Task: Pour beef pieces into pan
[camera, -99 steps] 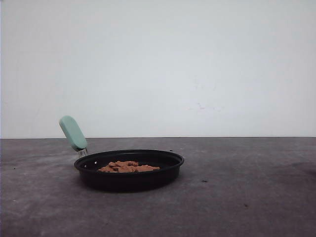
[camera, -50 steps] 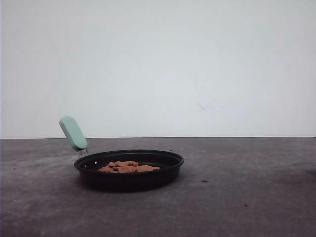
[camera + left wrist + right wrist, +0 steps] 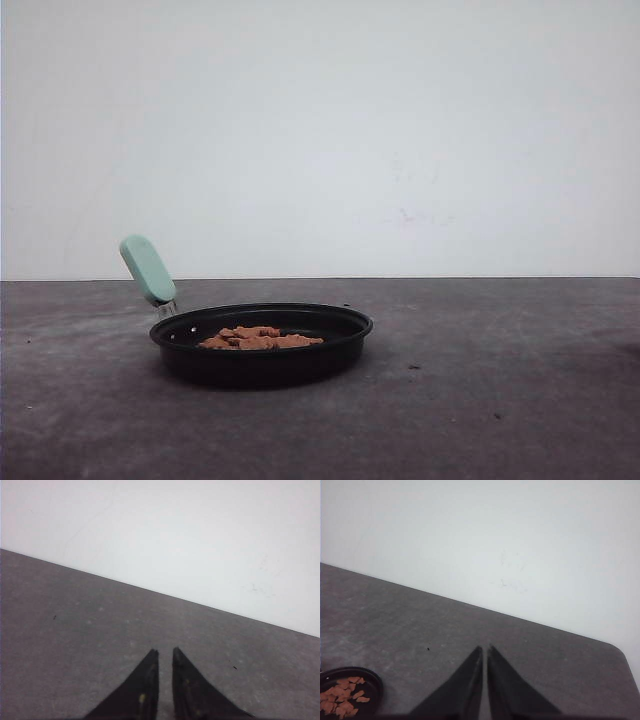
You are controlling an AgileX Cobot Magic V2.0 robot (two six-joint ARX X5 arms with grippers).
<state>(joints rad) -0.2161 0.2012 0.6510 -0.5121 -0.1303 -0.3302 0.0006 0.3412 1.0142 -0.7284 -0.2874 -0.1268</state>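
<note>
A dull dark-grey, faintly mottled worktop (image 3: 480,400) runs back to a plain white wall (image 3: 320,130), meeting it in a straight seam; a few tiny dark specks dot the surface. In the front view, the shallow round black frying pan (image 3: 262,345) sits flat on the worktop at about 7 o'clock from the picture's middle, its short pale mint-green rounded handle (image 3: 148,270) angling up toward 10 o'clock. The small reddish-brown beef pieces (image 3: 260,338) lie heaped on the pan's floor. In the left wrist view, the black left hand (image 3: 165,653) hangs above bare worktop, clenched with a thin slit between its tips, grasping nothing. The black right hand (image 3: 485,649) is likewise clenched and empty, with the pan (image 3: 372,687) and beef (image 3: 342,697) well apart from it.
</note>
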